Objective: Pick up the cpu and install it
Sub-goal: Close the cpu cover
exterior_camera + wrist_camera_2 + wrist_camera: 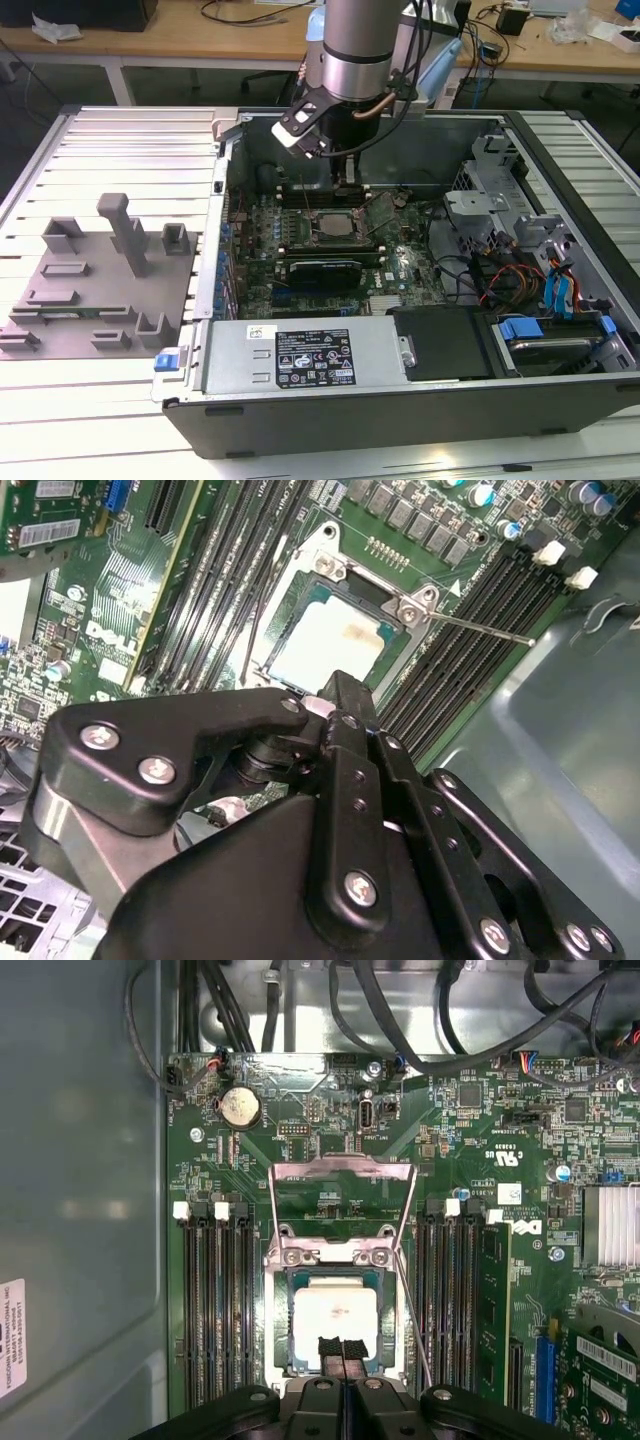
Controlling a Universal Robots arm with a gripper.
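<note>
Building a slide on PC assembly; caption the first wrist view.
Gripper at the edge of the cpu, which lies in the open socket.

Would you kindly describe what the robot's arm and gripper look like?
The arm is a silver-grey cylinder with a dark band and black cables alongside. The gripper is matte black, built of rounded linkage bars fastened with silver screws.

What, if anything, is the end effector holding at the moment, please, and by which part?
Nothing, apparently: the end effector is shut empty over one edge of the cpu, which lies in its socket.
</note>
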